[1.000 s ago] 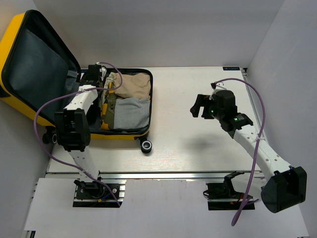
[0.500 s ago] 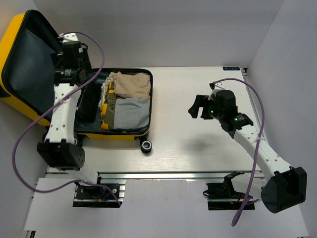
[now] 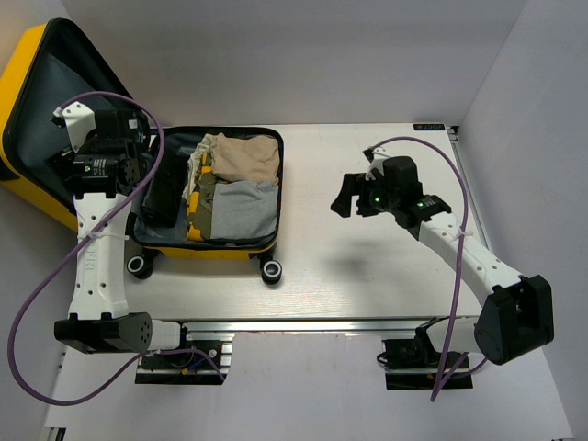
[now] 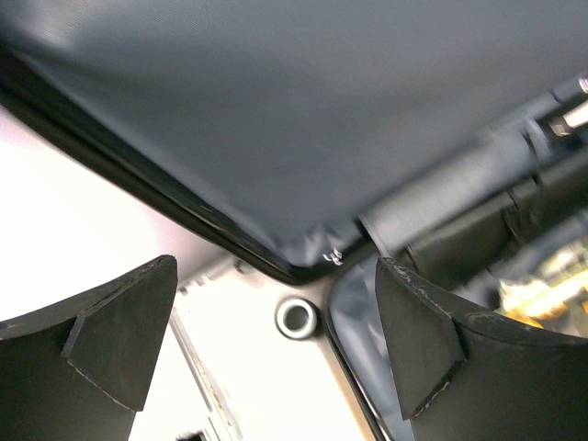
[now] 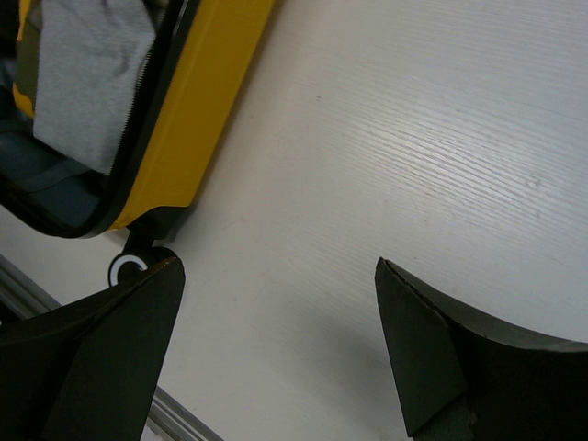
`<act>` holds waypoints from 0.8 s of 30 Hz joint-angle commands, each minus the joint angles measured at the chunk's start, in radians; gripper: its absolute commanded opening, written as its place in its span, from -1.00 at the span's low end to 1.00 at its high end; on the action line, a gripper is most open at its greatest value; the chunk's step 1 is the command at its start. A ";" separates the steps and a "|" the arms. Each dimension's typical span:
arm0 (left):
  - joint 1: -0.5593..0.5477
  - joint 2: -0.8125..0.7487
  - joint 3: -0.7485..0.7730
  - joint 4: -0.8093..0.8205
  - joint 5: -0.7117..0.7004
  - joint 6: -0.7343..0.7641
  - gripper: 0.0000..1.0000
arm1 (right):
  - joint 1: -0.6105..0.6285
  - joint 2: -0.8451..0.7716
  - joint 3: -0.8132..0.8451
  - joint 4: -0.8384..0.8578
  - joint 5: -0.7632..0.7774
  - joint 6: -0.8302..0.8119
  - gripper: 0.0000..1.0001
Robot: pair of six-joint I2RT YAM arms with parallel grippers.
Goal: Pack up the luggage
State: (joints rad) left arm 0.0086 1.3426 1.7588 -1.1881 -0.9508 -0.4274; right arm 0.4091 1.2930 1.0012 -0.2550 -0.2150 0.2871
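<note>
Left pincer (image 4: pixel 276 276) wide open, empty, at luggage (image 5: pixel 197 119) lid (image 4: pixel 303 110); I should catch the rim squarely and swing it over clothes (image 3: pixel 241 188) without snagging.

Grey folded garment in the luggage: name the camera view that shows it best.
Top external. The grey garment lies in full view inside the open luggage. The right wrist view catches only part of it at the frame's corner; the left wrist view shows dark lining, not the garment.
</note>
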 commanded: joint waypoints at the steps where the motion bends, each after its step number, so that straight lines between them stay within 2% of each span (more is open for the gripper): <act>1: 0.028 -0.004 0.074 0.059 -0.144 0.086 0.96 | 0.051 0.043 0.082 0.027 -0.061 -0.028 0.79; 3: 0.037 0.018 0.120 0.149 -0.199 0.177 0.96 | 0.072 0.081 0.097 0.017 -0.054 -0.032 0.79; 4: 0.037 0.020 0.158 0.189 -0.207 0.290 0.96 | 0.092 0.092 0.108 0.013 -0.044 -0.037 0.79; 6: 0.037 0.007 0.160 0.403 -0.204 0.422 0.96 | 0.103 0.120 0.119 0.011 -0.040 -0.039 0.79; 7: 0.047 -0.008 0.153 0.479 -0.181 0.581 0.96 | 0.115 0.130 0.125 0.013 -0.038 -0.037 0.79; 8: 0.047 -0.014 0.131 0.622 -0.160 0.646 0.96 | 0.126 0.150 0.137 0.014 -0.038 -0.029 0.79; 9: 0.047 -0.022 0.116 0.677 -0.132 0.706 0.96 | 0.129 0.161 0.145 0.016 -0.040 -0.026 0.79; 10: 0.047 -0.034 0.091 0.729 -0.046 0.827 0.96 | 0.140 0.172 0.155 0.014 -0.040 -0.022 0.79; 12: 0.047 -0.043 0.009 0.876 -0.013 0.929 0.96 | 0.158 0.203 0.175 0.008 -0.027 -0.006 0.79; 13: 0.047 -0.046 -0.017 0.915 -0.014 1.031 0.96 | 0.165 0.215 0.180 0.003 -0.017 0.001 0.79; 21: 0.067 0.004 -0.052 1.111 0.037 1.236 0.96 | 0.204 0.253 0.209 -0.046 0.071 0.024 0.79; 24: 0.076 0.050 -0.033 1.151 0.047 1.245 0.96 | 0.209 0.229 0.197 -0.058 0.100 0.024 0.79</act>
State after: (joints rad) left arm 0.0715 1.3701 1.7039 -0.1349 -0.9428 0.7334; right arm 0.6125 1.5532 1.1652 -0.2951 -0.1600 0.3054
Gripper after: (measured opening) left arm 0.977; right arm 0.894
